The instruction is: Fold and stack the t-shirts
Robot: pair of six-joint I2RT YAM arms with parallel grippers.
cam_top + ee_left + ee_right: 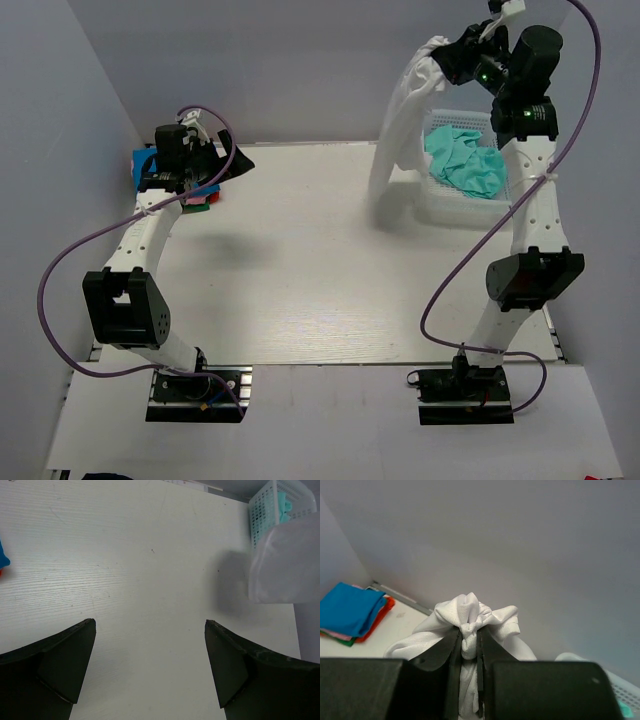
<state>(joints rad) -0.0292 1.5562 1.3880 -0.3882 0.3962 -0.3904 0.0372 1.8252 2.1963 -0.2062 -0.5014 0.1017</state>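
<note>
My right gripper (452,58) is shut on a bunched fold of a white t-shirt (400,120) and holds it high above the table's far right; the shirt hangs down beside the basket. In the right wrist view the white cloth (470,620) is pinched between the jaws (468,637). A teal-green t-shirt (465,162) lies crumpled in the white lattice basket (440,205). A stack of folded shirts, bright blue on top (350,611), sits at the far left (143,165). My left gripper (150,645) is open and empty over bare table near that stack.
The white lattice basket (267,502) stands at the far right, partly behind the hanging white shirt (285,562). Grey walls close in the table on the left, back and right. The arm bases sit at the near edge.
</note>
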